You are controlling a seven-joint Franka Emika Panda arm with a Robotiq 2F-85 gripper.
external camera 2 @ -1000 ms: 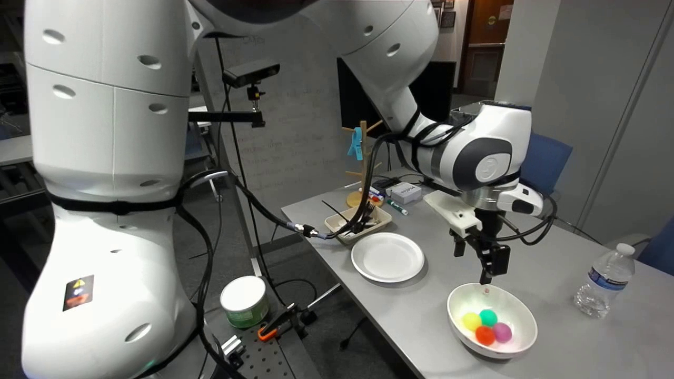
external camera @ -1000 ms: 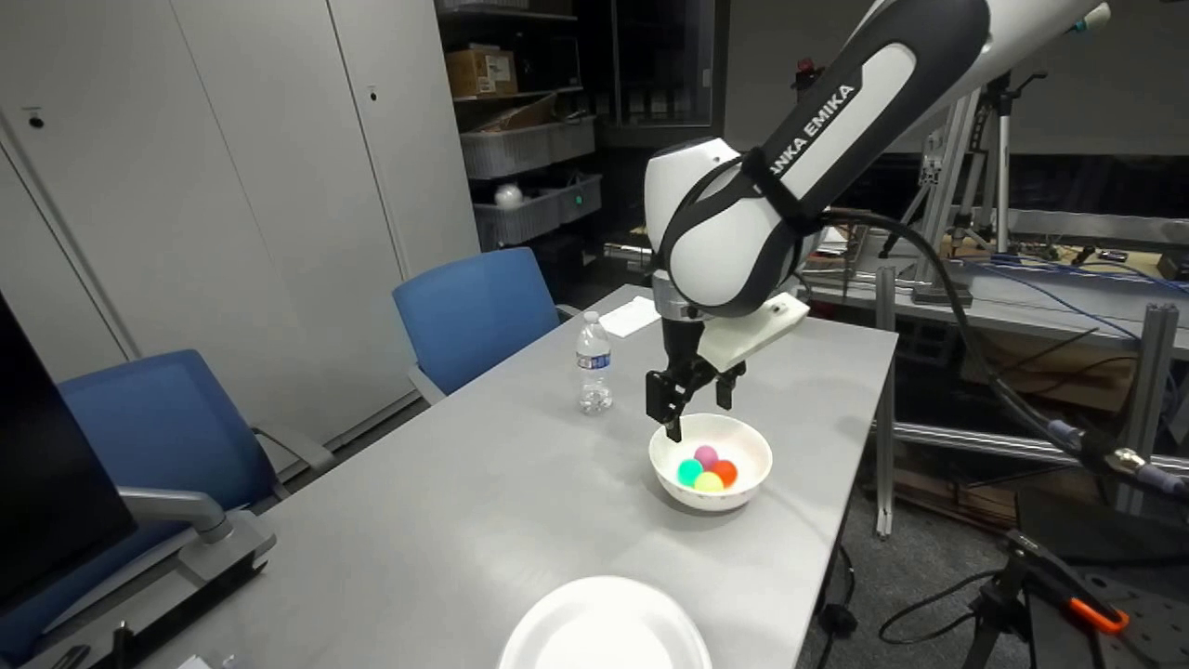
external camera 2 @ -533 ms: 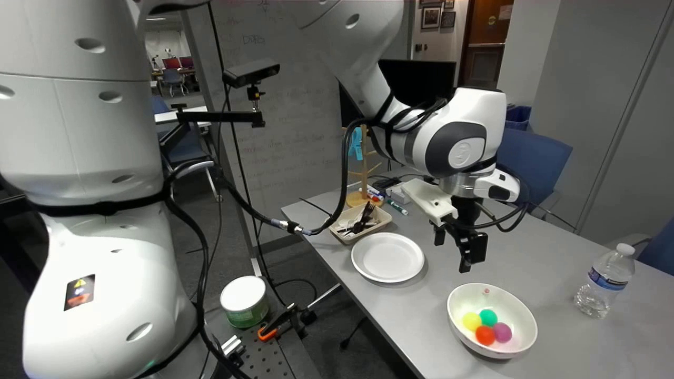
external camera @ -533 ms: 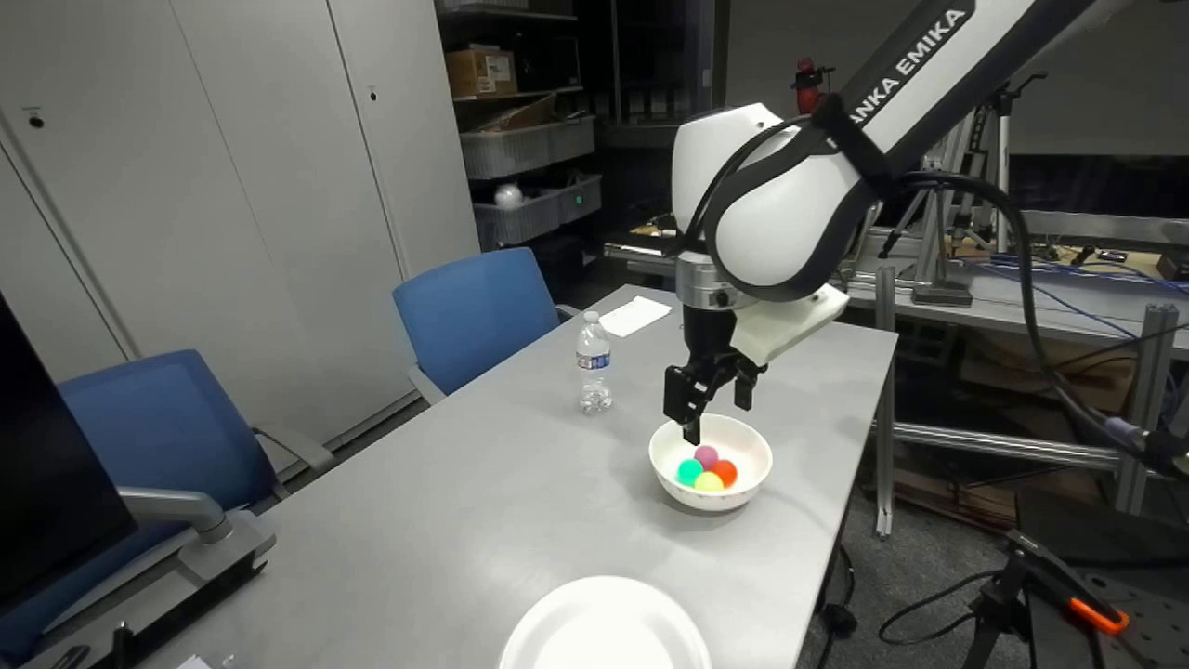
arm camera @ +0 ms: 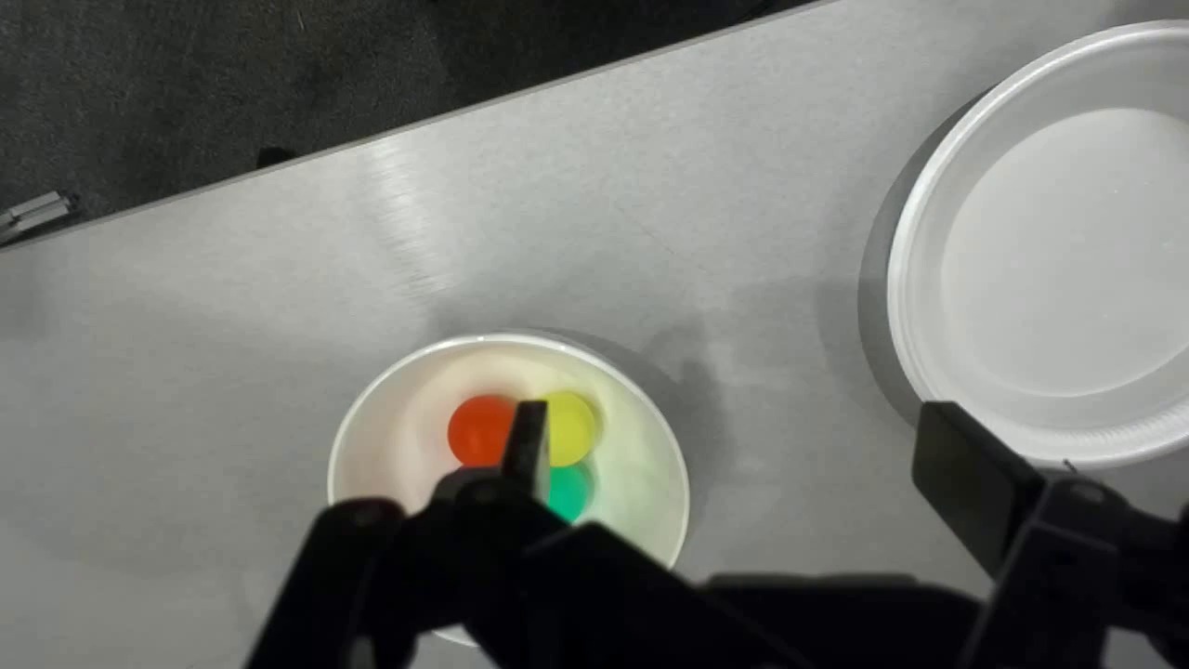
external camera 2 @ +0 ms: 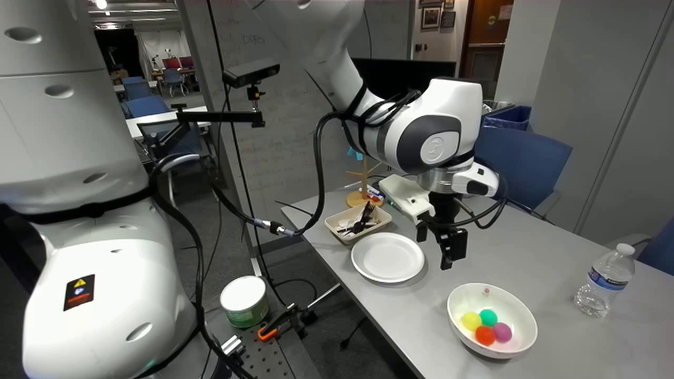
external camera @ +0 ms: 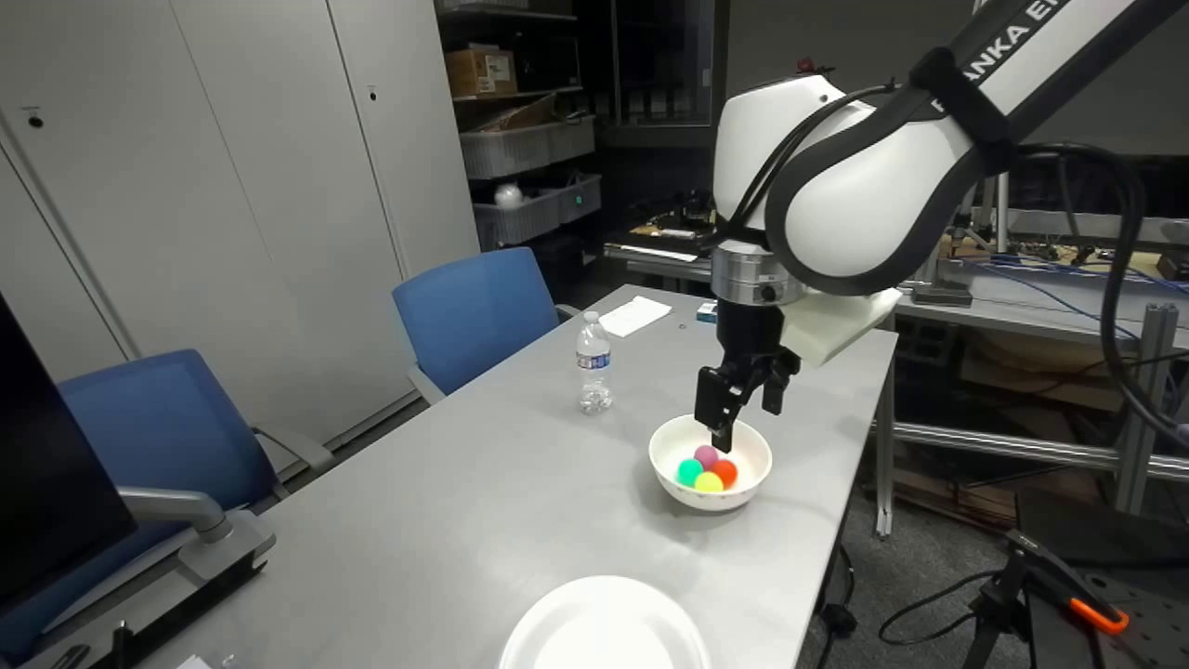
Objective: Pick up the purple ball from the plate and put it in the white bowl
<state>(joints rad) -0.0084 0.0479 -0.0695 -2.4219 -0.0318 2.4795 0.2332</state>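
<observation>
The purple ball (external camera: 706, 457) lies in the white bowl (external camera: 755, 462) beside the yellow, green and red balls. An exterior view also shows the ball (external camera 2: 502, 332) in the bowl (external camera 2: 521, 322). In the wrist view the bowl (arm camera: 641, 483) is partly covered by a finger, which hides most or all of the purple ball. The plate (external camera 2: 387, 258) holds no ball; it also shows in the wrist view (arm camera: 1068, 251). My gripper (external camera 2: 433, 253) is open with nothing between its fingers (arm camera: 729, 446), above the table between bowl and plate, higher than the bowl.
A water bottle (external camera: 594, 364) stands on the table (external camera: 446, 530) near the bowl. A tray with dark utensils (external camera 2: 358, 223) stands behind the plate, near a wooden stand (external camera 2: 364, 179). The table's edge (arm camera: 520, 93) runs close past bowl and plate.
My open gripper has moved away from over the bowl, towards the plate's side in an exterior view. The balls, bowl and plate have not moved.
</observation>
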